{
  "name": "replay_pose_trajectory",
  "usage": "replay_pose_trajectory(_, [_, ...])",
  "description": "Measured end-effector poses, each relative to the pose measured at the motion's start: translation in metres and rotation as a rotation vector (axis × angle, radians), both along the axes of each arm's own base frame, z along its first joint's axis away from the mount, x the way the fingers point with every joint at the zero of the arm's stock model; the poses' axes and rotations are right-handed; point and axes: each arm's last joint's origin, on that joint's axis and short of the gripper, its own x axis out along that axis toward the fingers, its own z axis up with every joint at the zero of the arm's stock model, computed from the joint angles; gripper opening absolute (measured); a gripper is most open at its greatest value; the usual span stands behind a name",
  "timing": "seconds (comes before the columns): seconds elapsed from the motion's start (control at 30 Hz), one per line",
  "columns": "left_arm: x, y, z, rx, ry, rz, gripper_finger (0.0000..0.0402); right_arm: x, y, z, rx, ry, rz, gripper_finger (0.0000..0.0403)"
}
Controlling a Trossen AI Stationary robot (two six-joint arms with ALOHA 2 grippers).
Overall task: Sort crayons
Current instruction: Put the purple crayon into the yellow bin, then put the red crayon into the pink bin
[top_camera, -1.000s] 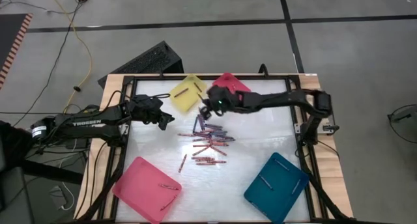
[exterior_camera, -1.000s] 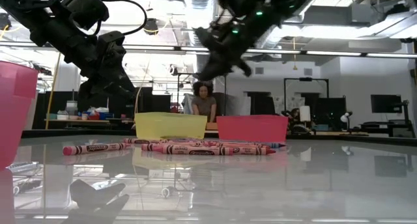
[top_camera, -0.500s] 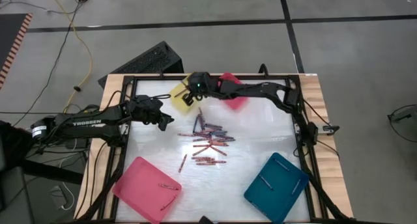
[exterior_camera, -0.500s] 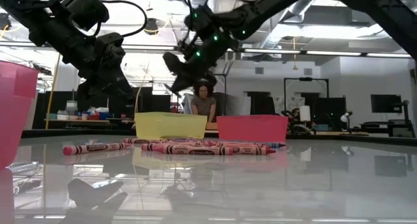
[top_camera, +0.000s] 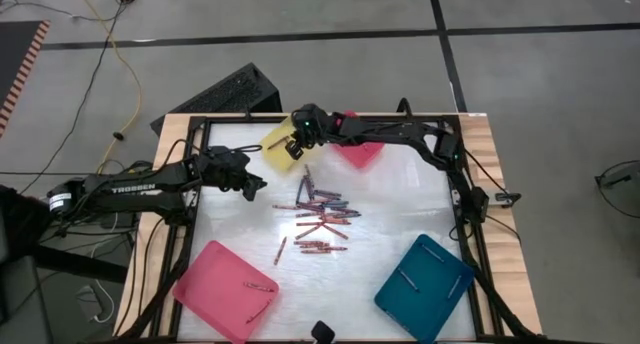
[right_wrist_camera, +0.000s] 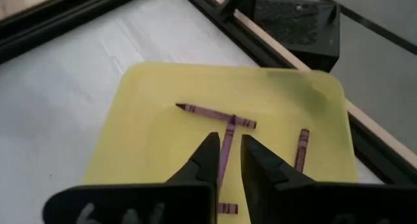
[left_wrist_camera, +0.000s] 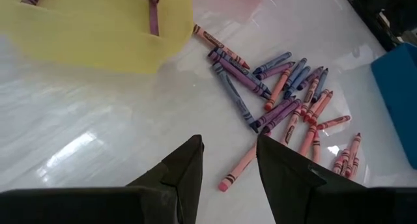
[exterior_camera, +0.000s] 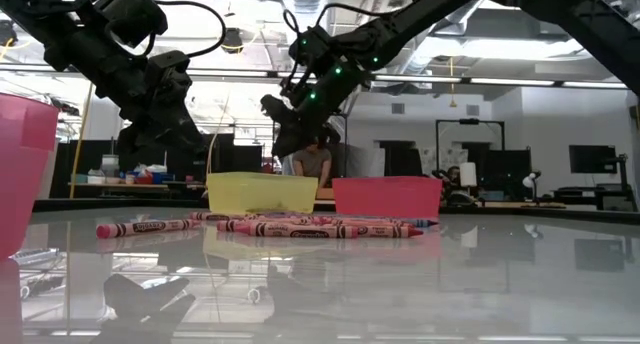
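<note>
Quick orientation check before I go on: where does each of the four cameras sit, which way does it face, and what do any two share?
High view: overhead, looking straight down on the table; both arms show.
Low view: at tabletop height, looking level across the crayons into the room; both arms come from above.
Left wrist view: on the left arm, facing the crayons past the left gripper.
Right wrist view: on the right arm, looking down into the yellow tray past the right gripper.
Shared: all four show the yellow tray.
</note>
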Motion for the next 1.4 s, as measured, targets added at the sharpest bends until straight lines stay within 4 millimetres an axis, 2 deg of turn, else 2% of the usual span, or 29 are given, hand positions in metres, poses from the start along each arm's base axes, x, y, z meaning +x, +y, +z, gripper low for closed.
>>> replay_pose_trajectory(0.17, [0.000, 0.000, 0.000, 0.000, 0.001, 0.000, 0.0133, -0.006, 0.000, 0.011, -0.002, -0.001, 0.013, 0.0061])
replay_pose_trajectory(0.3, [0.000, 0.000, 0.000, -0.001, 0.003, -0.001, 0.0133, -0.020, 0.007, 0.042, -0.002, -0.029, 0.061, 0.0062])
replay_pose_trajectory(0.47, [0.000, 0.000, 0.000, 0.003, 0.005, -0.002, 0.0133, -0.046, 0.030, 0.073, 0.030, 0.062, 0.104, 0.0062])
replay_pose_trajectory(0.6, [0.000, 0.000, 0.000, 0.004, 0.006, -0.003, 0.0133, -0.060, 0.054, 0.081, 0.083, 0.156, 0.112, 0.0062])
replay_pose_trajectory(0.77, [0.001, -0.002, 0.000, -0.002, 0.003, -0.019, 0.0133, -0.067, 0.085, 0.069, 0.156, 0.349, 0.165, 0.0062])
replay_pose_trajectory(0.9, [0.001, -0.004, 0.000, -0.001, 0.004, -0.033, 0.0133, -0.069, 0.119, 0.059, 0.167, 0.453, 0.242, 0.0062])
replay_pose_trajectory(1.13, [0.002, -0.007, 0.000, 0.006, 0.006, -0.056, 0.0133, -0.064, 0.180, 0.026, 0.123, 0.453, 0.392, 0.0062])
replay_pose_trajectory(1.23, [0.003, -0.008, 0.000, 0.006, 0.006, -0.058, 0.0133, -0.066, 0.192, 0.008, 0.138, 0.460, 0.382, 0.0062])
replay_pose_trajectory(1.4, [0.003, -0.008, 0.000, 0.006, 0.007, -0.057, 0.0133, -0.076, 0.194, -0.018, 0.164, 0.525, 0.351, 0.0062])
